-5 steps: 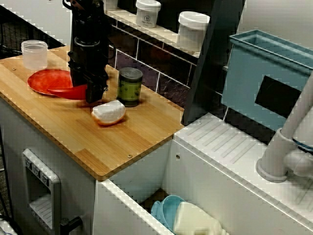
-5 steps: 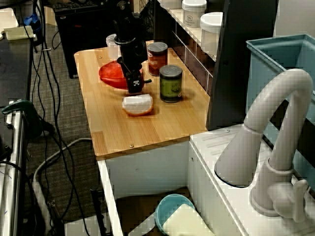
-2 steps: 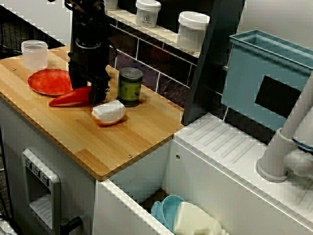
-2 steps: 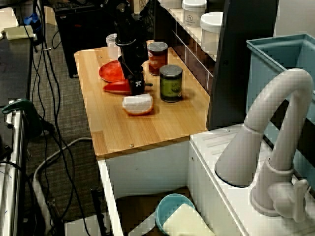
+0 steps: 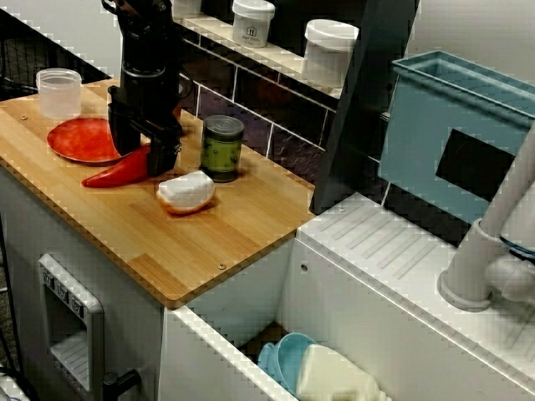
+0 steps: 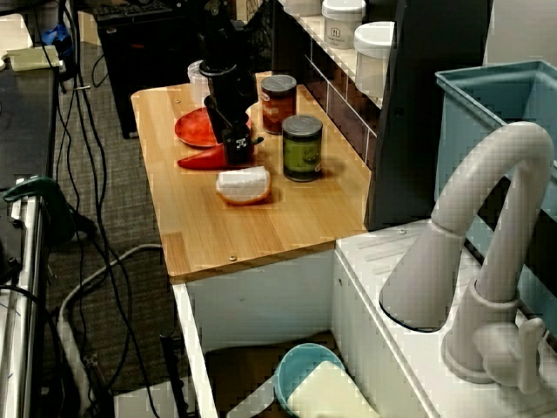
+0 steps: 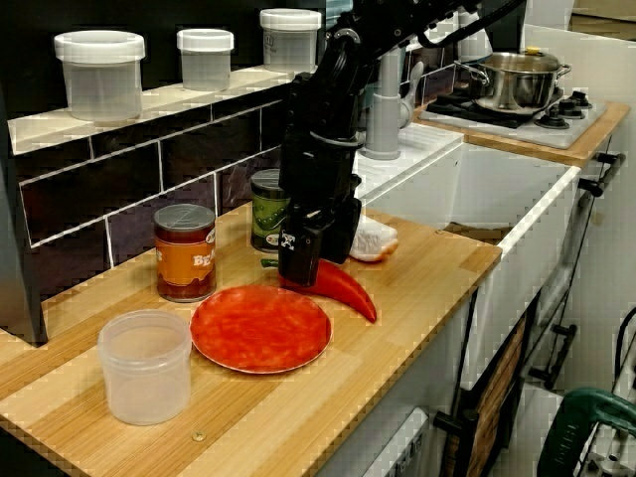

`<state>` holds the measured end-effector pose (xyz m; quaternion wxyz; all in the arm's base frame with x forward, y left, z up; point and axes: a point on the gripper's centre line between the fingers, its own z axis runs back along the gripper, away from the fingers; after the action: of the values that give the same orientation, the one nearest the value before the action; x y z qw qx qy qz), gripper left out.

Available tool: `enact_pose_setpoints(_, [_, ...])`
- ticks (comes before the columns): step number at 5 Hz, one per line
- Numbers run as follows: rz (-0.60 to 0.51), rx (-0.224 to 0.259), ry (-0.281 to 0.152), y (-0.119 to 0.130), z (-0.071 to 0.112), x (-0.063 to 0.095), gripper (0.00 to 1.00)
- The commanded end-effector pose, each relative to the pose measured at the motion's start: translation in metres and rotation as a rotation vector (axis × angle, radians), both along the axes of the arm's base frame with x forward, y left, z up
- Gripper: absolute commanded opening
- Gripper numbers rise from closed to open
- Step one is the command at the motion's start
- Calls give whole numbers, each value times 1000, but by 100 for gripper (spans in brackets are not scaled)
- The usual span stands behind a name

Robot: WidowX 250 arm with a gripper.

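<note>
My black gripper (image 5: 140,152) stands upright over the wooden counter (image 5: 209,242), jaws open and straddling the thick stem end of a red chili pepper (image 5: 113,171). The pepper lies on the wood, its tip pointing away from the fingers, just off the rim of a red plate (image 5: 79,138). From the far end of the counter, the gripper (image 7: 320,253) has one finger in front of the pepper (image 7: 343,290) and one behind it. The view from the sink side shows the gripper (image 6: 228,144) and pepper (image 6: 202,159) beside the plate (image 6: 196,129).
A green can (image 5: 222,146) stands right beside the gripper, an orange-labelled jar (image 7: 185,251) by the tiled wall. A white and orange food piece (image 5: 185,192) lies in front of the can. A plastic cup (image 5: 59,92), sink with blue bowl (image 5: 284,359), faucet (image 6: 487,218), blue rack (image 5: 451,125).
The pepper was carried off the red plate and lowered onto the wood. The fingers have since spread apart around it.
</note>
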<state>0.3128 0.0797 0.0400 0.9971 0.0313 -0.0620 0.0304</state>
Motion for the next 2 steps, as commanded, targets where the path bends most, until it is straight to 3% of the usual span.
enact_pose_setpoints(1, [26, -12, -78, 13, 45, 12, 100])
enact_pose_setpoints(2, [32, -19, -84, 11, 51, 12, 100])
